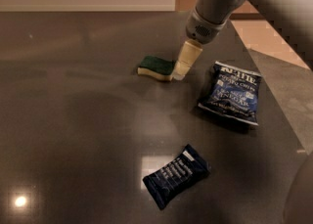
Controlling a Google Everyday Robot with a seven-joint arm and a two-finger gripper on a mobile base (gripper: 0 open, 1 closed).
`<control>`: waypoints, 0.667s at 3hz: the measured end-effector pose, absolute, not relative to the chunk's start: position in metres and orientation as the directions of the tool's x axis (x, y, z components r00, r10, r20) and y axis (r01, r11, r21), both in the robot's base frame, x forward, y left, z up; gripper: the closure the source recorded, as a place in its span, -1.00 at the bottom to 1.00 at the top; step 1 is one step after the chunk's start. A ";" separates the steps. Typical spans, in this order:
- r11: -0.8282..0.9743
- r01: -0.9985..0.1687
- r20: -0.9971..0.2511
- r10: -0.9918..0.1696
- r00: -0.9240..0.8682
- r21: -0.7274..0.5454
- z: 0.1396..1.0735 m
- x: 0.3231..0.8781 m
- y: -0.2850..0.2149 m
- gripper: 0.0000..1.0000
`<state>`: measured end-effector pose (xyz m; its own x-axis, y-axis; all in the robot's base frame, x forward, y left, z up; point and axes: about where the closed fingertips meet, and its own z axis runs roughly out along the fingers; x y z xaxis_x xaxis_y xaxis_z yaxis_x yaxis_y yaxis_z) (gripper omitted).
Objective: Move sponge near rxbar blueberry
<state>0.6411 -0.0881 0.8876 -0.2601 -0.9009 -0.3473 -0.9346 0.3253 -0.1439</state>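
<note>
The sponge [156,67], dark green on top with a pale yellow base, lies flat on the dark table [73,120] left of centre toward the back. My gripper [182,73] hangs from the grey arm coming in from the upper right. Its pale tip is low, right at the sponge's right end. The rxbar blueberry [176,176], a slim dark navy wrapper with white text, lies near the front, well below the sponge and apart from it.
A larger blue chip bag [232,92] with white lettering lies to the right of the gripper. The table's right edge [274,100] runs diagonally behind the bag, with pale floor beyond. Bright light reflections show at the front of the table.
</note>
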 end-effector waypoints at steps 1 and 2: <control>0.354 -0.928 -0.340 -0.892 -0.298 -0.114 0.859 0.666 -0.066 -1.00; 0.353 -0.931 -0.333 -0.892 -0.305 -0.092 0.843 0.672 -0.051 -1.00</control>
